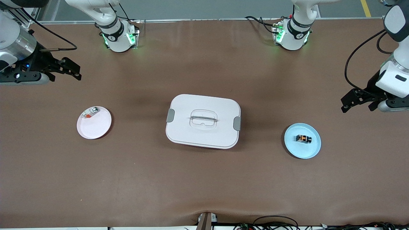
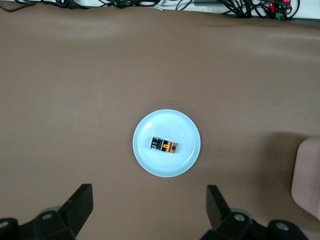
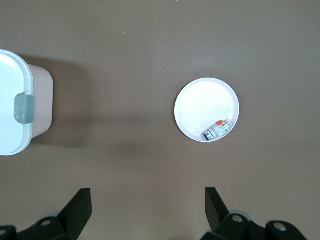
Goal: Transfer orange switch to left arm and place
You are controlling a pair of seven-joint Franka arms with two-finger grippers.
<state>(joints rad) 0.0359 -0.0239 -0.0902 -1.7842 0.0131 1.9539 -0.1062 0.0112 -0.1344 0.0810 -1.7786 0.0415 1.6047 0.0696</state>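
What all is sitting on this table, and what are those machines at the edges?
box: one, white with grey side clips, lid on, middle of the table.
blue plate: one, pale blue, toward the left arm's end.
orange switch: one, black and orange, lying on the blue plate.
pink plate: one, pale pink, toward the right arm's end.
small item: one, clear, silver and red, at the pink plate's rim.
table: one, brown.
left gripper: one, black, open, moving above the table near the blue plate.
right gripper: one, black, open, waiting near the pink plate.
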